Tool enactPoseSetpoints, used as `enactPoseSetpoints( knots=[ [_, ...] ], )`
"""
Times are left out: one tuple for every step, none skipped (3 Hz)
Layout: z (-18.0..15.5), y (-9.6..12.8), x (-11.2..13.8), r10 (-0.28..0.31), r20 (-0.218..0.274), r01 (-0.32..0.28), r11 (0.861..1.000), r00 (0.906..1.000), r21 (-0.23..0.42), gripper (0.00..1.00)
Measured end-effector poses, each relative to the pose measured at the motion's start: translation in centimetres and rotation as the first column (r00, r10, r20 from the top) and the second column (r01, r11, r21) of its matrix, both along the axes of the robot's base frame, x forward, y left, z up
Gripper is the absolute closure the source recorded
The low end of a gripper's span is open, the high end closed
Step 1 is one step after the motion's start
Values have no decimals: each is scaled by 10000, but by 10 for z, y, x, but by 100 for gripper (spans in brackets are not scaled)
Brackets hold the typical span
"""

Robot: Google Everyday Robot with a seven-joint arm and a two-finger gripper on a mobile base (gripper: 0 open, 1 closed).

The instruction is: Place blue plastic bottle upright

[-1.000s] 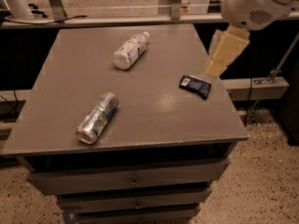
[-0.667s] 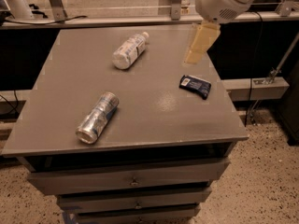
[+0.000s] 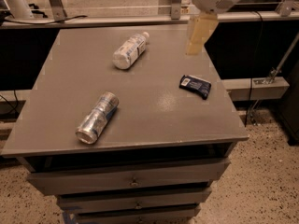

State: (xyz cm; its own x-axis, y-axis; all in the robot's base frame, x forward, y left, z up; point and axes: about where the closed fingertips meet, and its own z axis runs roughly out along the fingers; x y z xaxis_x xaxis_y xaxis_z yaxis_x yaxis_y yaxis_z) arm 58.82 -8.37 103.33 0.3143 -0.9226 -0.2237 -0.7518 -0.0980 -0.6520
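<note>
The blue plastic bottle (image 3: 129, 51) lies on its side on the grey table top (image 3: 149, 115), toward the back, its white cap pointing to the back right. My gripper (image 3: 197, 42) hangs from the white arm at the top right, over the table's back right part. It is to the right of the bottle, well apart from it, and holds nothing.
A silver-and-blue metal can (image 3: 97, 117) lies on its side at the front left. A flat dark blue packet (image 3: 195, 86) lies at the right, below my gripper. The table has drawers (image 3: 133, 181) under it. A rail (image 3: 117, 17) runs behind the table.
My arm and gripper have moved left and toward the back, from over the table's right edge to above its back right part. The bottle, can and packet have not moved.
</note>
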Motion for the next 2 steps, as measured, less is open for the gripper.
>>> enactPoseSetpoints(
  knots=[
    [16,17,55,1200,1135,-997,9803,9863,-1704,0],
    [13,37,110,2568,1686,-1973,9317,9517,-3051,0]
  ],
)
